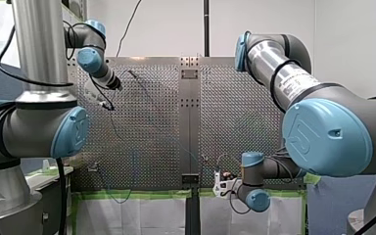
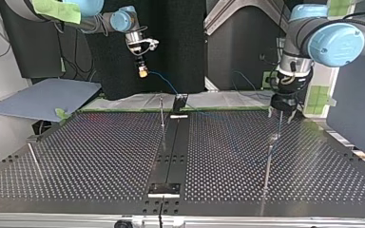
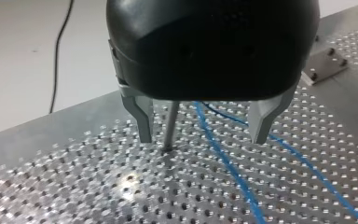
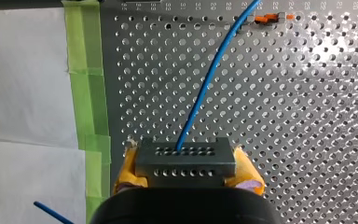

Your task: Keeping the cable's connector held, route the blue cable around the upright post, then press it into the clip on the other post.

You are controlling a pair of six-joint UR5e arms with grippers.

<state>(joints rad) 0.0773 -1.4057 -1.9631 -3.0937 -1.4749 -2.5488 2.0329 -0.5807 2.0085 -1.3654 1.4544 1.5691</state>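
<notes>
Two metal fingers [image 3: 144,122] of my left pincer [image 3: 201,137] stand spread short of the upright post [image 3: 170,126], the blue cable [image 3: 223,158] running over the table [image 3: 98,186] between them. Farther off across the table, my right pincer [image 4: 187,173] (yellow pads [image 4: 127,170]) pinches the grey connector [image 4: 186,156], cable leading away from it.

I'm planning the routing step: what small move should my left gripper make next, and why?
Probably nudge my left gripper toward the blue cable before closing: its open fingers are short of the thin post, and the cable still lies on the table. My right gripper holds the connector.
</notes>
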